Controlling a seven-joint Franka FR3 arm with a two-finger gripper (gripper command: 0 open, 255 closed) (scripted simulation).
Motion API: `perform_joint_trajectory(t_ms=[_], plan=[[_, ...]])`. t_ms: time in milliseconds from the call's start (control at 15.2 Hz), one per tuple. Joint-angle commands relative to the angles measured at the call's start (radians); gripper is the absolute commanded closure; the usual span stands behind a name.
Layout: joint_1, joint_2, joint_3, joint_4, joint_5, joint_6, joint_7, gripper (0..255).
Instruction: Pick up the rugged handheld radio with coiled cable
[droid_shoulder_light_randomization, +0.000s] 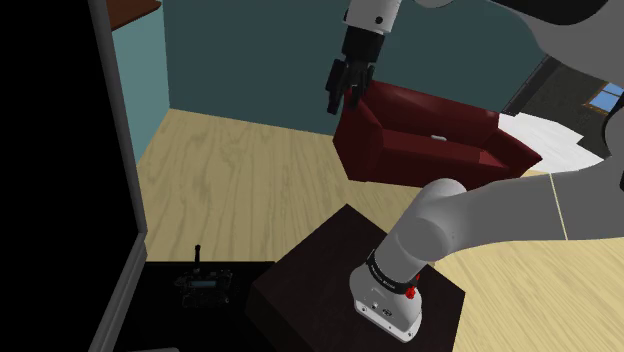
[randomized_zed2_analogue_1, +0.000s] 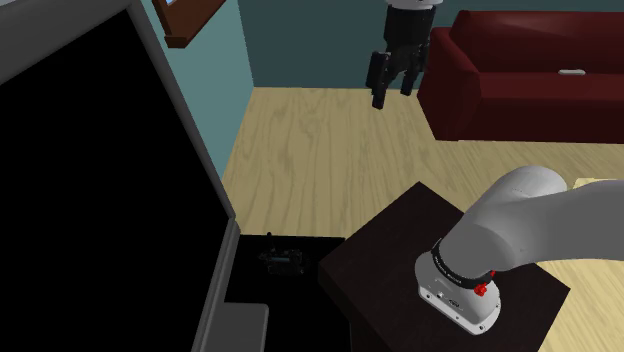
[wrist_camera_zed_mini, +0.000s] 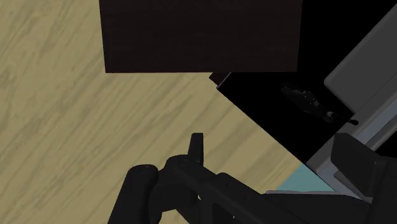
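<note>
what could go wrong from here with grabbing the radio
1. The gripper hangs high over the floor, far from the radio, so a long descent may end off target.
2. The radio is dark on a dark surface and lies between the stand and a grey frame. The arm could bump either one.
3. Its thin antenna stands up and might be knocked first.
</note>
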Motion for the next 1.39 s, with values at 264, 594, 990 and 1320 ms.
perform_joint_trajectory(t_ms=[264, 594, 990, 1320], plan=[[0.037, 0.012, 0.03, -0.11, 0.028, 0.133, -0.032, 0], [0.087, 0.057, 0.072, -0.224, 0.067, 0.306, -0.074, 0], [0.151, 0.16, 0.128, -0.322, 0.117, 0.526, -0.126, 0], [0.205, 0.288, 0.178, -0.369, 0.156, 0.718, -0.17, 0]])
